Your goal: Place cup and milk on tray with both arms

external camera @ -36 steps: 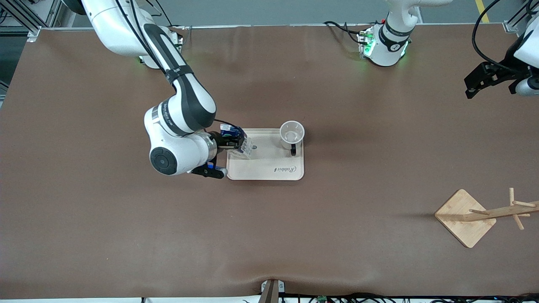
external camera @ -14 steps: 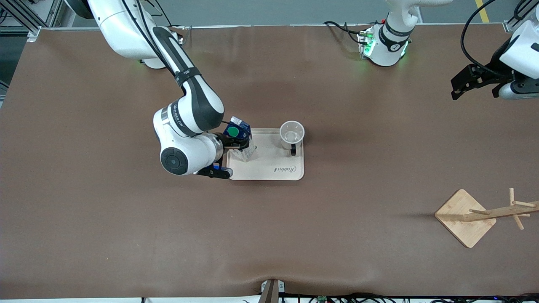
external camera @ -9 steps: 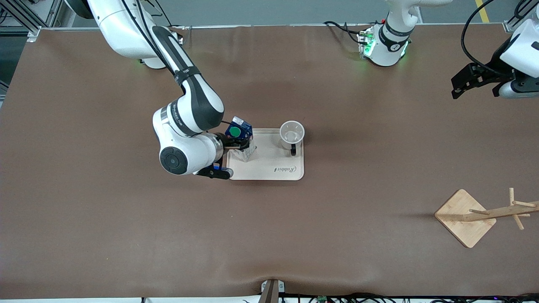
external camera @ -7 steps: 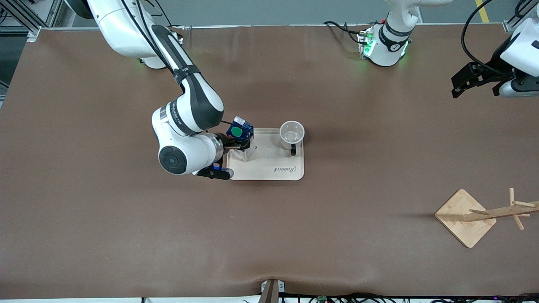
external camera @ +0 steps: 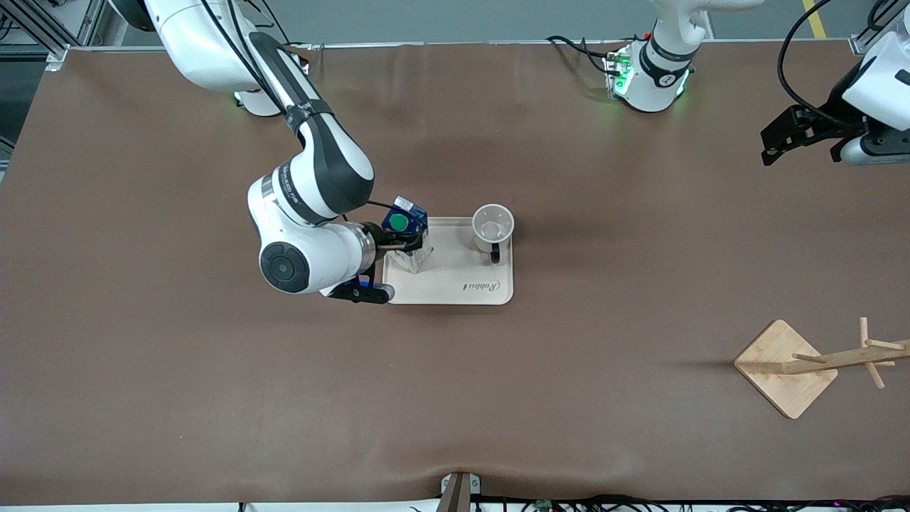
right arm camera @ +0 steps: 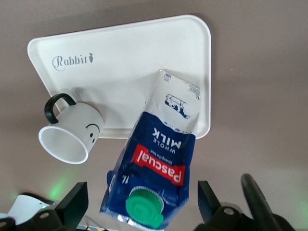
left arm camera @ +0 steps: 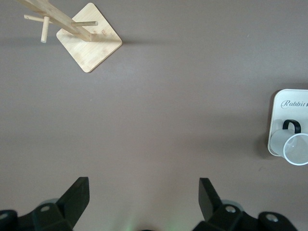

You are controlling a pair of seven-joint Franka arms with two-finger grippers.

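Dark blue with a green cap, the milk (external camera: 405,238) stands on the tray (external camera: 462,284) beside the cup (external camera: 493,229). Right gripper (right arm camera: 139,204) jaws apart around it, seemingly released. Back straight off, without clipping the carton. Left gripper (left arm camera: 143,195) waits, jaws apart, above the worktop (external camera: 455,398).

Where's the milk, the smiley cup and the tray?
milk (right arm camera: 161,161): right wrist view, on the blue side with the red label.
cup (right arm camera: 79,127): right wrist view, on its white side by the smiley.
tray (external camera: 462,274): front view, on its bare middle.
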